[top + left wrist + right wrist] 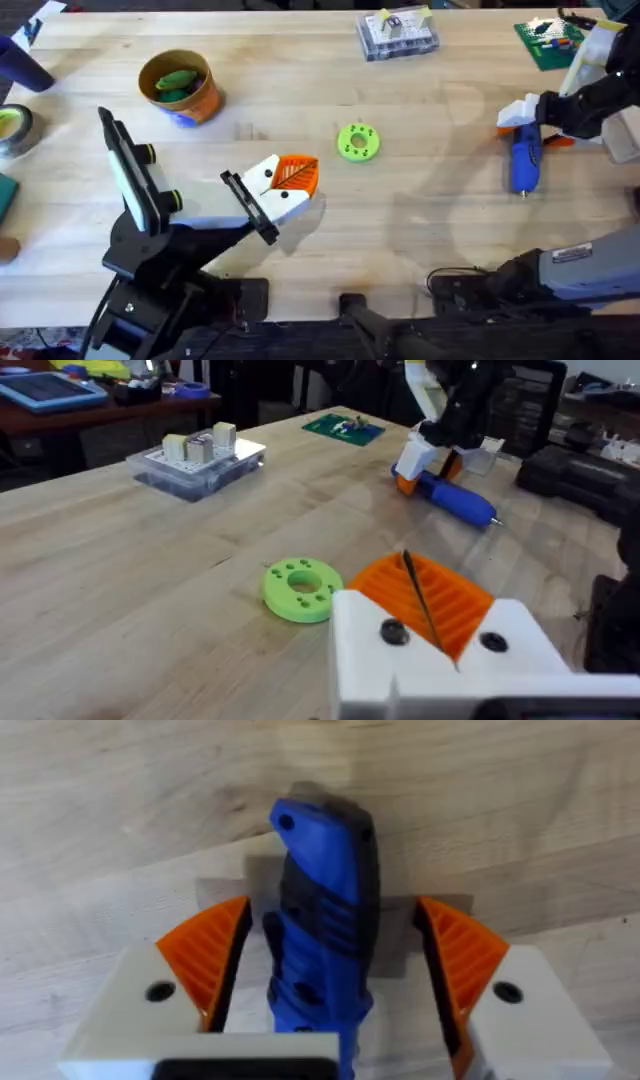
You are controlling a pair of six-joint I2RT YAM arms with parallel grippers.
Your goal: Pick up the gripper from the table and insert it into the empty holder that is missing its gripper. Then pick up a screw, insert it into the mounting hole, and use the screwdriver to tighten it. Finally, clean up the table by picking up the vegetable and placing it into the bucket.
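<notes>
The right end effector (325, 955) straddles the blue screwdriver (525, 160), which lies on the table (420, 220) at the right arm's side, long axis running toward the robot, thin tip nearest. Its orange-padded fingers (205, 950) stand wide, apparently not yet touching the handle. The left end effector (285, 185), far nearer the green disc (358, 142), sits with fingers narrow, seemingly empty.
</notes>
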